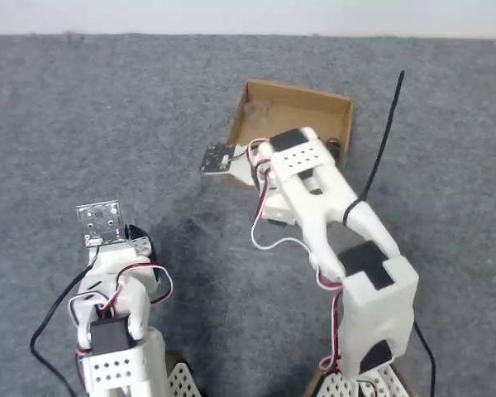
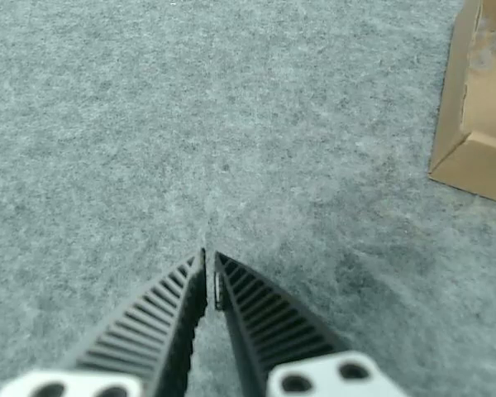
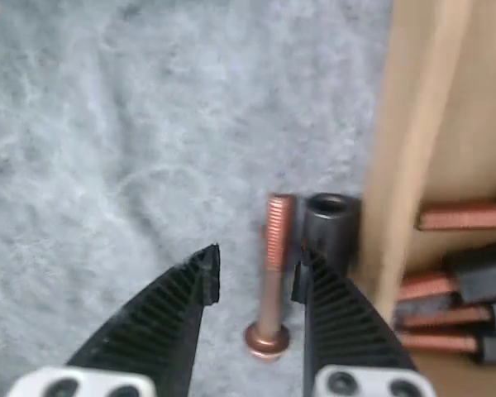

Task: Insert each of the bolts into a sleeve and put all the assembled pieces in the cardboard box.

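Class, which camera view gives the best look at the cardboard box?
The high view: the cardboard box appears nearly whole, open, partly under the right arm. The left wrist view catches one corner; the right wrist view shows one wall and assembled pieces inside.

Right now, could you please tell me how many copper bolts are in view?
5: one loose bolt on the carpet within the open right tool, beside a black sleeve; four bolts in the cardboard box, whose wall may hide more.
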`<move>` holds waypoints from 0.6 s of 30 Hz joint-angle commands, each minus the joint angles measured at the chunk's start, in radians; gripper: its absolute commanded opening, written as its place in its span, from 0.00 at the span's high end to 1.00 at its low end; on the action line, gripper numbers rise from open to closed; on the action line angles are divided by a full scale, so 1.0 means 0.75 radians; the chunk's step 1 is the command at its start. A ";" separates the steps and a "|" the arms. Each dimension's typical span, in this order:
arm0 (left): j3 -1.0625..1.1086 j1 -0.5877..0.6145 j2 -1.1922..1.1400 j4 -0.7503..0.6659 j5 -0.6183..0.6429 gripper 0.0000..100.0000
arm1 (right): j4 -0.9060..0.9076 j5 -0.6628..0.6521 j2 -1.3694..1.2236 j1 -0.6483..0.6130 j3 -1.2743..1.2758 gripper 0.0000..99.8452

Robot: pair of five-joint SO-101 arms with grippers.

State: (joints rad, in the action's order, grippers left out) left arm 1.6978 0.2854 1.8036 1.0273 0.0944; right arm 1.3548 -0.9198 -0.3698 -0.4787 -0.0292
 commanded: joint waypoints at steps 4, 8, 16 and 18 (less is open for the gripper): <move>-0.017 0.008 0.000 -0.006 -0.020 0.99 | 0.003 -0.068 -0.015 0.101 -0.115 0.87; -0.017 0.008 0.000 -0.006 -0.020 0.99 | -0.005 -0.106 -0.054 0.109 -0.119 0.87; -0.017 0.008 0.000 -0.004 -0.020 0.99 | -0.146 -0.108 -0.152 0.150 -0.121 0.87; -0.017 0.008 0.000 -0.004 -0.020 0.99 | -0.167 -0.108 -0.171 0.154 -0.121 0.87</move>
State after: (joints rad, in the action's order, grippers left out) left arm 1.6978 0.2854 1.8036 1.0273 0.0944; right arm 1.2889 -0.9889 -0.4557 -0.4066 -0.0736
